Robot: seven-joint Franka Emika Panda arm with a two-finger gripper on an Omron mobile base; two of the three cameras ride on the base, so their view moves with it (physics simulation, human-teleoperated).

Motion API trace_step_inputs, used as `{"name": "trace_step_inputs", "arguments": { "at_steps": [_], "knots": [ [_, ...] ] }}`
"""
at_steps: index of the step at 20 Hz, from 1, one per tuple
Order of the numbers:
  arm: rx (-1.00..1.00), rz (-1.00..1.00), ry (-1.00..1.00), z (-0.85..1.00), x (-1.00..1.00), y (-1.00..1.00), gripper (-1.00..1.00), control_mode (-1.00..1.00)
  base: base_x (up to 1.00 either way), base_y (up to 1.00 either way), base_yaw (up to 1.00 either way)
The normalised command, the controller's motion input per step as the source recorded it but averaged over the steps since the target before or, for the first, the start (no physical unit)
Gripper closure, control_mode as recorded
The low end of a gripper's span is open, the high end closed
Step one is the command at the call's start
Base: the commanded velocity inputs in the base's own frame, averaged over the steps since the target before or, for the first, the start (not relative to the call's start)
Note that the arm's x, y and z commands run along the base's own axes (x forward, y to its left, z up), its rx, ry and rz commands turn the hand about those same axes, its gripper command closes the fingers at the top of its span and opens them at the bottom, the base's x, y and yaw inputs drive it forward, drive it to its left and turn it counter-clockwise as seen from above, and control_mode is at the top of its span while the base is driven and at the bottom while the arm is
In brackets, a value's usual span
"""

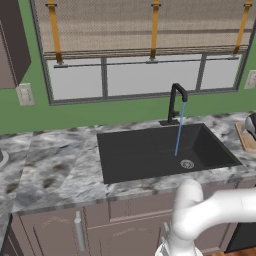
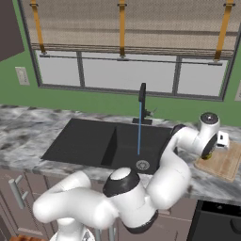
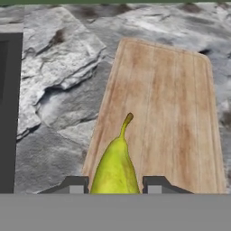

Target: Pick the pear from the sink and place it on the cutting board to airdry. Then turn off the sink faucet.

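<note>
The yellow-green pear [image 3: 115,167] sits stem-forward between my gripper's [image 3: 115,186] two finger tips, which are shut on it. It hangs over the near end of the tan wooden cutting board [image 3: 171,113]. From the right base view, my gripper [image 2: 217,143] is above the cutting board [image 2: 227,164], on the counter to the right of the sink [image 2: 84,141]. The black gooseneck sink faucet [image 2: 142,101] stands behind the basin, and a thin blue stream of water falls from it toward the drain [image 2: 142,164]. The left base view shows the faucet [image 1: 175,102], the sink [image 1: 135,155] and the board [image 1: 246,139].
Grey marbled counter [image 1: 55,170] surrounds the basin on both sides. A window with a rolled blind [image 1: 145,30] runs along the green back wall. Cabinet doors [image 1: 80,230] sit under the counter. A dark appliance [image 2: 216,221] stands low at the right.
</note>
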Motion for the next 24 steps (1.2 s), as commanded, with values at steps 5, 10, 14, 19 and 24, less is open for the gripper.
{"name": "trace_step_inputs", "arguments": {
  "at_steps": [5, 10, 14, 19, 24],
  "knots": [
    [0.00, 0.00, 0.00, -0.16, 0.12, -0.13, 1.00, -1.00, 0.00, 0.00, 0.00],
    [0.00, 0.00, 0.00, -0.17, 0.09, -0.16, 1.00, -1.00, 0.00, 0.00, 0.00],
    [0.00, 0.00, 0.00, -0.18, 0.12, -0.13, 1.00, -1.00, 0.00, 0.00, 0.00],
    [0.00, 0.00, 0.00, -0.21, 0.09, -0.10, 1.00, -1.00, 0.00, 0.00, 0.00],
    [0.00, 0.00, 0.00, -0.22, 0.11, -0.02, 1.00, -1.00, 0.00, 0.00, 0.00]
  ]
}}
